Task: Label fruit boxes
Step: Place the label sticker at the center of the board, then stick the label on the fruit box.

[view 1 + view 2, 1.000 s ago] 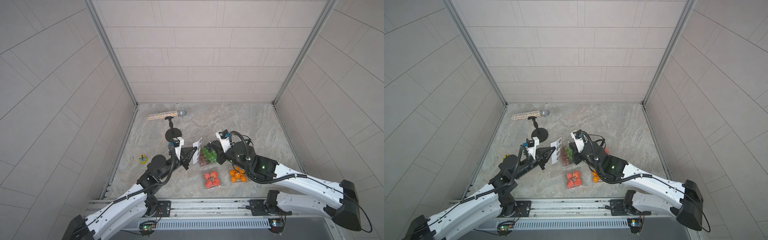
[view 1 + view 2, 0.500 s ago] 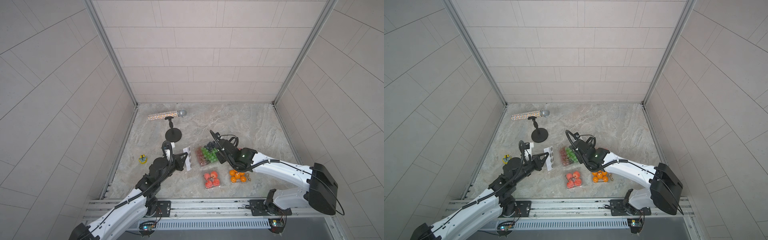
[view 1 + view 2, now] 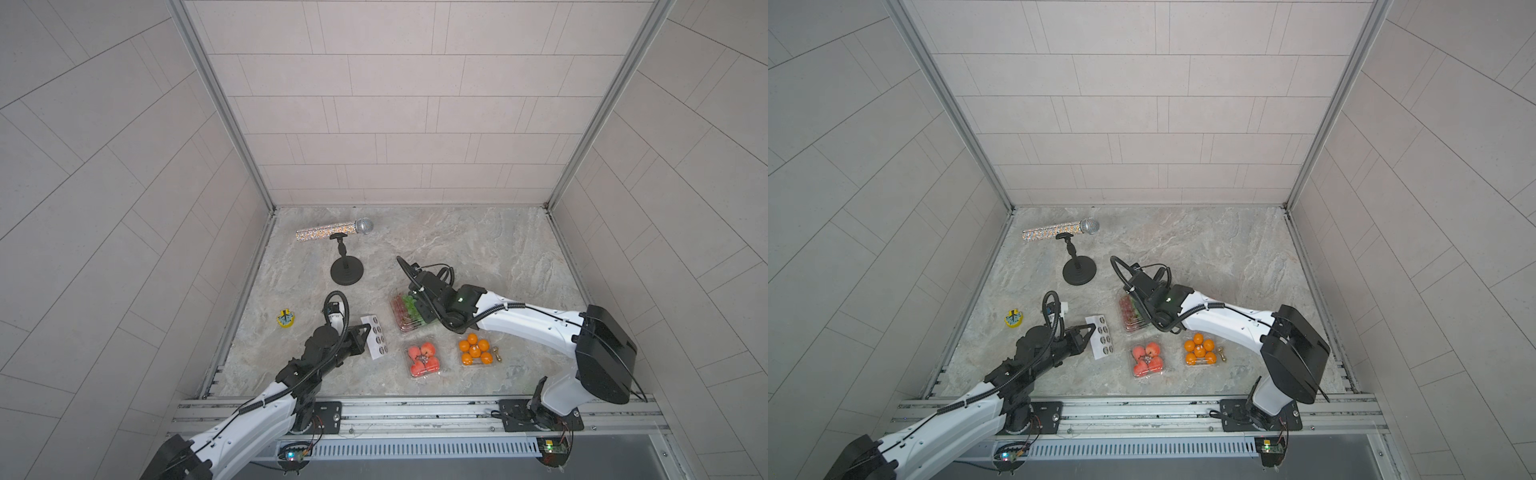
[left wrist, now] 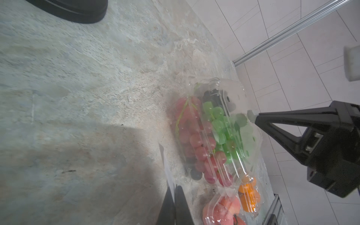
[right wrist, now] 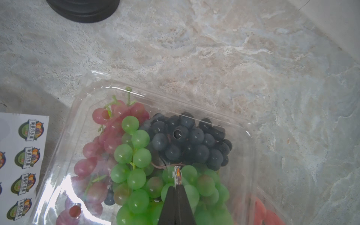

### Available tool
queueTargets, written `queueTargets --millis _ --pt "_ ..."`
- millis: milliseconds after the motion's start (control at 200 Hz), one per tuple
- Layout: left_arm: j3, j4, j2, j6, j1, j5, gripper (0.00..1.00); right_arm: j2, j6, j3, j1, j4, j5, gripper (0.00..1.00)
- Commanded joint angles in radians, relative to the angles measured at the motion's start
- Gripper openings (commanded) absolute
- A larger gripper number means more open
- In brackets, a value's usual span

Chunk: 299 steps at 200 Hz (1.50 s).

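The fruit boxes are clear clamshells. The large one (image 3: 405, 316) (image 5: 194, 109) holds green, red and dark grapes. In front of it stand a small one with red fruit (image 3: 423, 359) and one with oranges (image 3: 475, 353). My right gripper (image 5: 178, 186) (image 4: 255, 117) is shut on a round sticker (image 5: 178, 175), seen edge-on just above the large box's lid. My left gripper (image 3: 368, 328) (image 4: 174, 188) is shut on the edge of the white sticker sheet (image 3: 376, 338) (image 5: 21, 165), which is held tilted above the table left of the large box.
A glittery microphone (image 3: 332, 227) lies on a black stand with a round base (image 3: 347, 272) at the back left. A small yellow object (image 3: 286, 320) sits near the left wall. A small brass piece (image 3: 496, 354) lies beside the orange box.
Both arms have come down. The left gripper has lowered the sticker sheet closer to the table. The right gripper has sunk with its sticker to just over the large box's lid.
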State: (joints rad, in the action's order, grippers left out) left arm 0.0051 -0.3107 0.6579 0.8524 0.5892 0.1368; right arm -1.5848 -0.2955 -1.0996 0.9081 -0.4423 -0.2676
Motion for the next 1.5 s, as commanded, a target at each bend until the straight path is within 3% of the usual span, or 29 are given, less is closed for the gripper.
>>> queueTargets --millis 0,280,395,555,710,775,911,1041,1171,1311,1491 --pt "-0.026 0.032 0.016 -0.033 -0.005 -0.128 0.00 -0.024 -0.013 -0.028 0.007 -0.045 0.027 0.00" --pt "-0.022 -0.027 0.112 -0.086 -0.005 -0.170 0.00 -0.060 -0.031 -0.036 0.015 -0.026 0.061 0.00" --pt "-0.008 0.022 0.101 -0.108 -0.006 -0.217 0.01 -0.056 -0.039 -0.031 0.007 -0.021 0.073 0.08" --pt "0.005 0.062 0.102 -0.112 -0.005 -0.233 0.28 -0.041 -0.044 -0.011 -0.013 0.015 0.134 0.14" --pt "0.027 0.058 0.171 -0.110 -0.005 -0.247 0.36 -0.017 -0.063 0.034 -0.060 0.084 0.228 0.21" --pt "0.043 0.081 0.185 -0.117 -0.006 -0.246 0.44 -0.010 -0.068 0.044 -0.073 0.098 0.257 0.21" --pt "0.055 0.090 0.186 -0.115 -0.006 -0.257 0.78 0.037 -0.068 0.067 -0.074 0.146 0.271 0.22" --pt "0.056 0.096 0.163 -0.111 -0.005 -0.281 0.95 0.074 -0.062 0.065 -0.074 0.152 0.258 0.23" --pt "0.059 0.123 0.126 -0.115 -0.006 -0.282 0.97 0.100 -0.058 0.084 -0.075 0.175 0.192 0.19" --pt "0.060 0.160 0.074 -0.122 -0.004 -0.285 0.98 0.082 -0.050 0.086 -0.078 0.190 0.151 0.01" --pt "0.052 0.182 0.039 -0.122 -0.003 -0.278 0.98 0.032 -0.050 0.079 -0.079 0.180 0.142 0.00"
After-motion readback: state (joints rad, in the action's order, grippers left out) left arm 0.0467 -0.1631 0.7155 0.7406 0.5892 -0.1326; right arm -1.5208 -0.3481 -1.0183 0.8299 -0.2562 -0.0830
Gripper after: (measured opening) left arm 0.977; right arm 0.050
